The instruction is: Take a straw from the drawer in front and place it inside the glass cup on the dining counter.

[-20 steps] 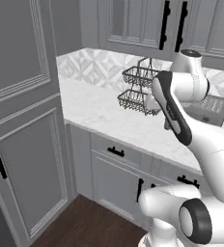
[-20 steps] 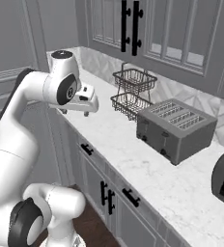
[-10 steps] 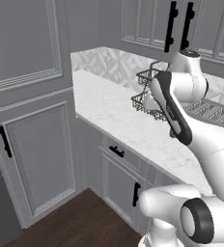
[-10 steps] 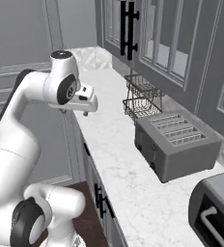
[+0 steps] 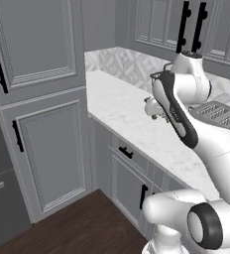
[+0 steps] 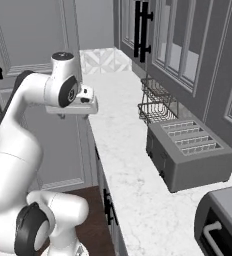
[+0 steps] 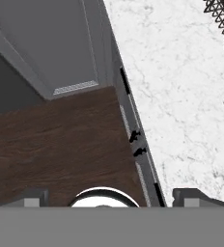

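Left base view: my tool (image 5: 153,108) hangs over the white table (image 5: 122,116), with the closed drawer (image 5: 128,153) below it. Right base view: toaster (image 6: 188,151) and wire basket (image 6: 157,104) sit beyond the tool (nothing held). Hand view: fingertips (image 7: 193,197) stand wide apart above the wood floor (image 7: 61,144).

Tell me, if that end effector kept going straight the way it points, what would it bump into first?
Probably the dark wood floor. The end effector points straight down, beside the white counter's edge, so it might just graze that edge; depth is unclear.
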Available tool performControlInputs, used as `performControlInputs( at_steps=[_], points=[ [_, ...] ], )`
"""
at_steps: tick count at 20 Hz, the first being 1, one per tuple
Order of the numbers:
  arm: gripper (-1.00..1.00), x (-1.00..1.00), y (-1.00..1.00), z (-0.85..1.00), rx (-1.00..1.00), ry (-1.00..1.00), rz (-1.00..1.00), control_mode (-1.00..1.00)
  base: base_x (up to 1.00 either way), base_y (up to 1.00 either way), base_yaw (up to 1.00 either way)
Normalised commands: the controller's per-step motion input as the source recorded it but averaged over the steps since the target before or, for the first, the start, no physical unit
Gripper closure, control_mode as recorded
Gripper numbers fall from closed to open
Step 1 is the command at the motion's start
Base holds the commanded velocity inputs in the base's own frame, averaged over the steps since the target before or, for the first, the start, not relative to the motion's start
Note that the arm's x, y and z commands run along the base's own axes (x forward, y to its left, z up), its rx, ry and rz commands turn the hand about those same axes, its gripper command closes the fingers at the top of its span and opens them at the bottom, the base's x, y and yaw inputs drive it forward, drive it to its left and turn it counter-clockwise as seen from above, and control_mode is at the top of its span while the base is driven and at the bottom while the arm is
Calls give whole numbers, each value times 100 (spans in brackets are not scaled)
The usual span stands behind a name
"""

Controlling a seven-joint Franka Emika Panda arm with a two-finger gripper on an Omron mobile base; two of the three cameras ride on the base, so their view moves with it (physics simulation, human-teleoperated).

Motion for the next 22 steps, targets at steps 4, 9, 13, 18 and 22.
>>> performControlInputs(
  at_steps=[4,9,13,18,22],
  points=[
    [-100,29,98,-35,-24,4,4,-100,0,0,0],
    [-100,40,89,-58,-33,1,0,-100,0,0,0],
    [-100,33,58,-73,-38,0,0,-100,0,0,0],
    [-100,40,58,-79,-41,0,0,-100,0,0,0],
    [-100,38,38,-76,-40,2,0,-100,0,0,0]
  ],
)
